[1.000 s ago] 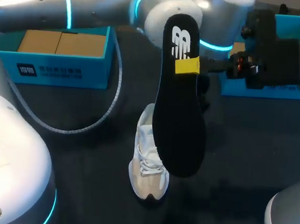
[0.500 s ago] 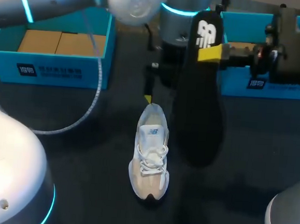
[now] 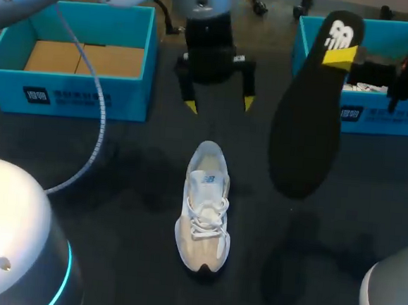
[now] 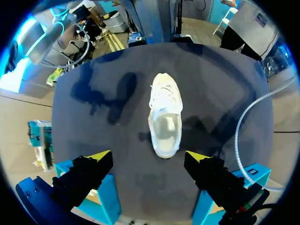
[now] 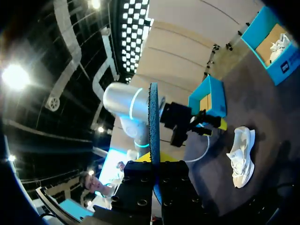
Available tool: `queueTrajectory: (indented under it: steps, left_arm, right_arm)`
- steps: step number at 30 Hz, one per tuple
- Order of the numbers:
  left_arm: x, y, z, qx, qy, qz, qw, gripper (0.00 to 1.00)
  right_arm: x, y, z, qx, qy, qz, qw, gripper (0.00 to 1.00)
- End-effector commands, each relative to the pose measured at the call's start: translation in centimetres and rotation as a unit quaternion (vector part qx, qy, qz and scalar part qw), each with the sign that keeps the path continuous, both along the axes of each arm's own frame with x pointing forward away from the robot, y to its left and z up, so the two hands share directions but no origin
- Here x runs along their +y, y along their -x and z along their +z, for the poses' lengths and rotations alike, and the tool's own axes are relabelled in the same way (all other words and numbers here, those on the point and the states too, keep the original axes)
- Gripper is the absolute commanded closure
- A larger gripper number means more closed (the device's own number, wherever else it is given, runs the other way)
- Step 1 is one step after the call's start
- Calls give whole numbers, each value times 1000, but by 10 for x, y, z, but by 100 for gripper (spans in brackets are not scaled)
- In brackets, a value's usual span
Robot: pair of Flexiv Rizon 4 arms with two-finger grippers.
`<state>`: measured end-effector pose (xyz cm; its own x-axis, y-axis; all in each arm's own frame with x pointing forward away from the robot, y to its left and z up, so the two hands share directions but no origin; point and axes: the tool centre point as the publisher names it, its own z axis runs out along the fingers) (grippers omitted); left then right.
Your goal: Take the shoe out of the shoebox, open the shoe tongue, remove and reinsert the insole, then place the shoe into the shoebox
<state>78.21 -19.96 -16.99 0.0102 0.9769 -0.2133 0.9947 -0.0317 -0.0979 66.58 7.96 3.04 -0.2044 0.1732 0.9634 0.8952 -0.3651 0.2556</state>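
A white and beige shoe lies on the dark table, toe toward the front edge; the left wrist view has it ahead of the fingers. My left gripper hangs open above the table just behind the shoe's heel, holding nothing; its yellow tips stand wide apart. My right gripper is shut on the heel end of the black insole, held in the air right of the shoe. In the right wrist view the insole stands edge-on between the fingers, with the shoe far below.
An open blue shoebox with a cardboard bottom stands at the back left. A second blue box with something white inside stands at the back right, behind the insole. A grey cable loops over the table's left part.
My right arm carried the insole to the right and back, off from above the shoe. My left arm rose, so its open gripper now shows behind the shoe.
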Motion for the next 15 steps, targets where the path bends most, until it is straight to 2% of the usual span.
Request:
queueTrajectory:
  steps: [1, 3, 7, 9, 11, 15]
  left_arm:
    - [12, 14, 20, -17, 175, 4, 984, 0]
    - [11, 17, 40, -29, 212, -3, 977, 0]
    - [13, 25, 66, -56, 267, -9, 962, 0]
    - [15, 29, 82, -74, 301, -15, 951, 0]
    - [16, 33, 91, -76, 327, -32, 941, 0]
    - [19, 42, 100, -86, 344, -64, 933, 0]
  right_arm:
    - [-5, -10, -6, 10, -17, -83, 996, 100]
    - [-10, -25, -8, 23, -25, -86, 996, 100]
    - [-17, -42, -10, 48, -34, -105, 993, 100]
    - [-20, -52, -13, 47, -72, -124, 989, 100]
    - [-20, -52, -13, 47, -72, -124, 989, 100]
    - [-20, -52, -13, 47, -72, -124, 989, 100]
